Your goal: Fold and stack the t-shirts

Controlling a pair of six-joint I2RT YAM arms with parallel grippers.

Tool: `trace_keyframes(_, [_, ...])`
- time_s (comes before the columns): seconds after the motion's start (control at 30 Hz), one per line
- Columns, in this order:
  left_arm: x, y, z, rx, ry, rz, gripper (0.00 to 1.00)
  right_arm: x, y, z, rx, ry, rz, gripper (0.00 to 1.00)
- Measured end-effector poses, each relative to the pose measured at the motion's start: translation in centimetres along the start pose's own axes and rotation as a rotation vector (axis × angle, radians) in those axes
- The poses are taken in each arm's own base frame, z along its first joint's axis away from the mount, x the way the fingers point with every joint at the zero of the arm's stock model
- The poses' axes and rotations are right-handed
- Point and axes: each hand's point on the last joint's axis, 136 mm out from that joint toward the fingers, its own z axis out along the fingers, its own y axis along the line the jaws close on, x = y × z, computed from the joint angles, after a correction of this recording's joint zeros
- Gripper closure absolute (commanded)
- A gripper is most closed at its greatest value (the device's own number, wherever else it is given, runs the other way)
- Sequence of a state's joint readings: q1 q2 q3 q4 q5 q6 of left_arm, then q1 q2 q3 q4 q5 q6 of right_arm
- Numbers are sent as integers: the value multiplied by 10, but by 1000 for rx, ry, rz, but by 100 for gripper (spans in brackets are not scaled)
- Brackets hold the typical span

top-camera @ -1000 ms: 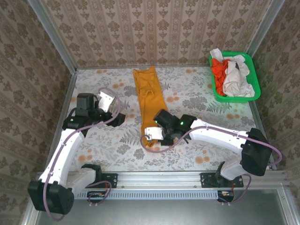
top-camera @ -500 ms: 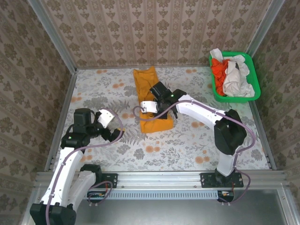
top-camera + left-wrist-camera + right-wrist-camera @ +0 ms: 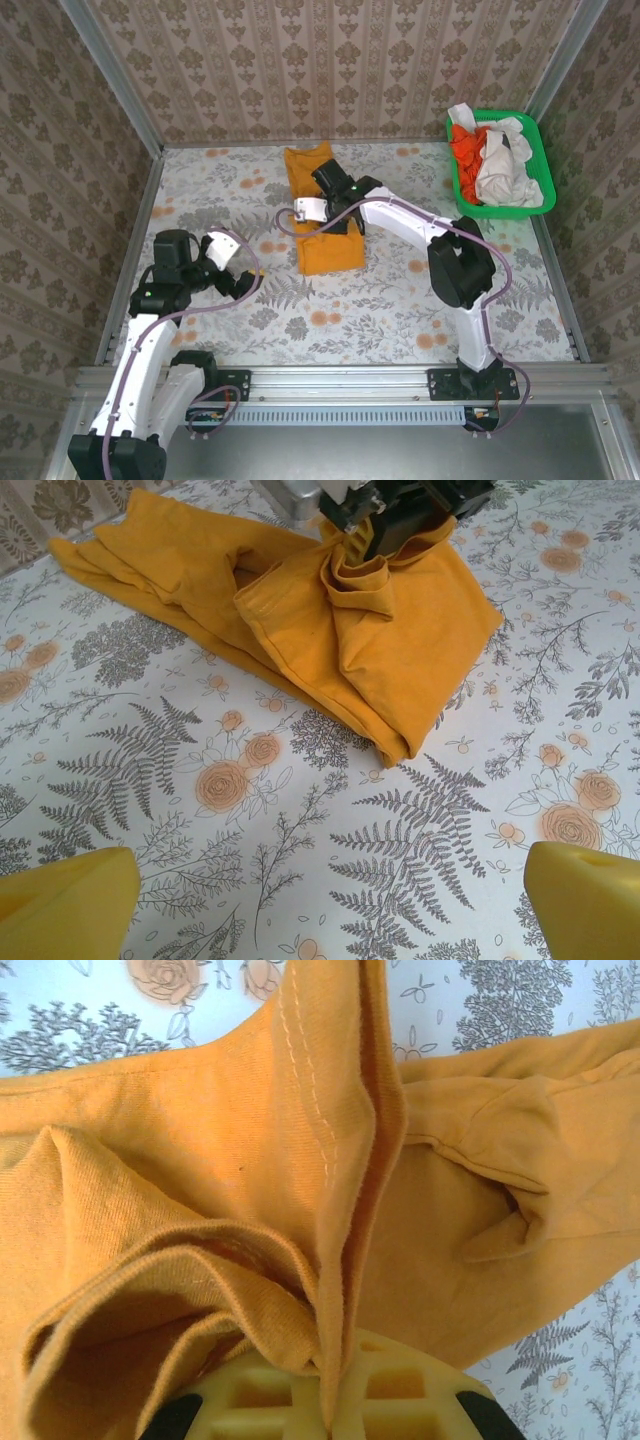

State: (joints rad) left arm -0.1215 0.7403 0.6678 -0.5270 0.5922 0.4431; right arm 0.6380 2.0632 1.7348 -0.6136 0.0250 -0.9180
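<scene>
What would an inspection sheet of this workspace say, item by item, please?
Surface: floral-print table, flat, bare near the arms.
Job's things: large mustard-orange cloth t-shirt, partly folded mid-table; red-orange crumpled t-shirt and white crumpled t-shirts in the green plastic basket, far right corner.
Clutter: nothing seen.
Grippers: right claw shut on the mustard-orange shirt's bunched edge; left claw open, empty, over the table.
Cables: purple cables along both arms, one loop beside the shirt.
Surroundings: patterned wallpaper walls; metal frame rail in front.
</scene>
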Motion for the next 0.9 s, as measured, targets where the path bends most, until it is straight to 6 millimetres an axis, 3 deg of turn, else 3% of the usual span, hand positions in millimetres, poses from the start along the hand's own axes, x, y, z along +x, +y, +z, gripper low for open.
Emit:
trace_keyframes(0.43, [2, 0, 3, 16, 6, -10, 0, 5, -23, 34, 75, 25, 21, 100])
trace_keyframes(0.47, [2, -1, 4, 18, 7, -11, 0, 5, -25, 38, 85, 24, 23, 94])
trace_keyframes(0.6, [0, 1, 5, 17, 0, -42, 0, 5, -37, 47, 142, 25, 51, 37])
trace_keyframes(0.67, [-6, 3, 7, 13, -18, -71, 0, 2, -48, 46, 193, 17, 81, 21])
trace_keyframes(0.77, [-16, 3, 15, 17, -44, -111, 0, -4, -68, 39, 286, -23, 162, 10])
trace_keyframes(0.9, [-26, -2, 38, 25, -41, -178, 0, 4, -76, 14, 369, -66, 327, 2])
